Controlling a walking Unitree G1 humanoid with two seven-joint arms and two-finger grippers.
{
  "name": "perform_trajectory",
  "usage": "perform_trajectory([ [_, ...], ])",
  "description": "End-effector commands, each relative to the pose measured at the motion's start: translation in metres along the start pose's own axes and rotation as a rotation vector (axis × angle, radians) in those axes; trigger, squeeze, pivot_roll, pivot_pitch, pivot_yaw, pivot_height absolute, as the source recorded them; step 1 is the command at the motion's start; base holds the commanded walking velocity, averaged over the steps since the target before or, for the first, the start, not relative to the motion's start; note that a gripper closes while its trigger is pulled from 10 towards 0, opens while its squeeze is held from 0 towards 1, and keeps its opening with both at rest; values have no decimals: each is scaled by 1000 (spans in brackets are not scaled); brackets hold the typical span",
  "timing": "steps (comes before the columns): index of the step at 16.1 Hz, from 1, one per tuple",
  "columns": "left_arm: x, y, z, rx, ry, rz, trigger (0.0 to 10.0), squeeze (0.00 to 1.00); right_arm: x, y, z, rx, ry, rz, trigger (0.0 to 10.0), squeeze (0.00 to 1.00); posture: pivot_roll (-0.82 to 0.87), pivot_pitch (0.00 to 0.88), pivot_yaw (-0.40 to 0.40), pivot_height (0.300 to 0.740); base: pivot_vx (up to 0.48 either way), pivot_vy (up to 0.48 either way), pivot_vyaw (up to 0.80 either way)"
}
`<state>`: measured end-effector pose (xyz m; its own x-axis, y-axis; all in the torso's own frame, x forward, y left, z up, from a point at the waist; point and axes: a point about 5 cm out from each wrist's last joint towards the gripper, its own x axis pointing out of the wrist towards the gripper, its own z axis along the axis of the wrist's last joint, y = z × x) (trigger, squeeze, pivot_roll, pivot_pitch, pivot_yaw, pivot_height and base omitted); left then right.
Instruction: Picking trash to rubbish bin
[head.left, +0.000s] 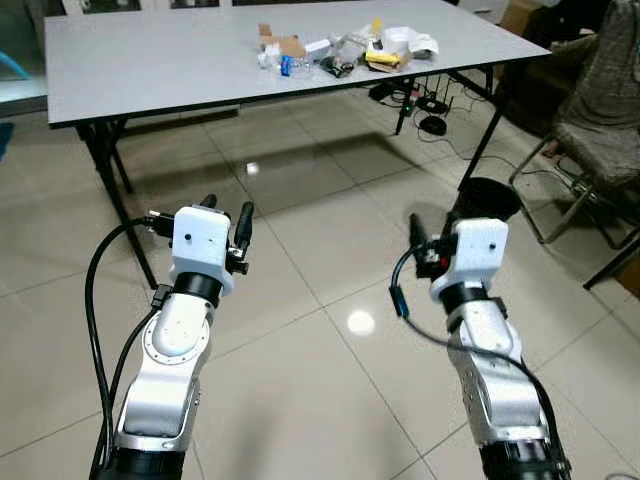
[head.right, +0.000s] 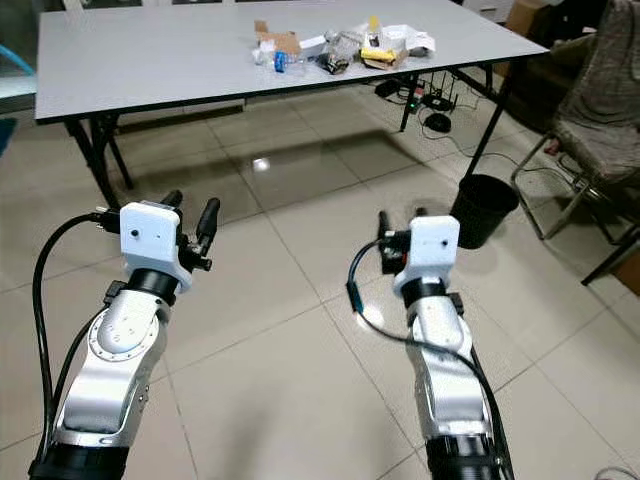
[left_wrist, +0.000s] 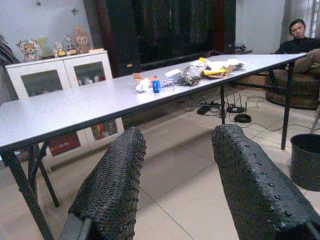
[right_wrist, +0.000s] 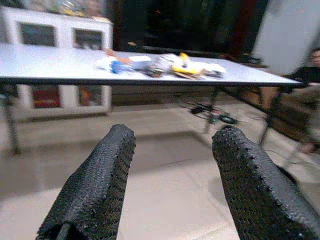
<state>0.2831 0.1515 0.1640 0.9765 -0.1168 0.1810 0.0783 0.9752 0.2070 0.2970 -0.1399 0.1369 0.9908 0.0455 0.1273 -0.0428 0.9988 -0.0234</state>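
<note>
We hold the left tool (head.left: 228, 215) and right tool (head.right: 400, 222) parted and empty above the floor. Trash (head.left: 345, 48) lies right of the surface's (head.left: 150, 70) middle, near the front edge, bin (head.right: 484, 208) beside its right leg. Step closer before reaching.

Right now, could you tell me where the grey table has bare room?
The long grey table is bare from its left end up to the heap of wrappers and cardboard scraps. Beyond that crowded heap, a smaller bare patch reaches the right end.
</note>
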Motion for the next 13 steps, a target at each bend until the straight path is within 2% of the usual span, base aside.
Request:
perform_trajectory([
  [1,2,1,2,-16,3,-1,10000,0,3,-6,-1,-23,17,-32,10000,0,3,3,-83,740,416,0,0],
  [3,6,2,3,-56,10,34,10000,0,7,-5,2,5,28,-9,10000,0,7,0,-88,740,424,0,0],
  [4,8,4,5,-71,3,46,10000,0,9,-5,7,-25,15,9,10000,0,7,0,-88,740,472,0,0],
  [13,14,5,13,-74,-11,50,10000,0,10,4,7,-38,18,79,10000,0,6,0,-92,740,480,0,0],
])
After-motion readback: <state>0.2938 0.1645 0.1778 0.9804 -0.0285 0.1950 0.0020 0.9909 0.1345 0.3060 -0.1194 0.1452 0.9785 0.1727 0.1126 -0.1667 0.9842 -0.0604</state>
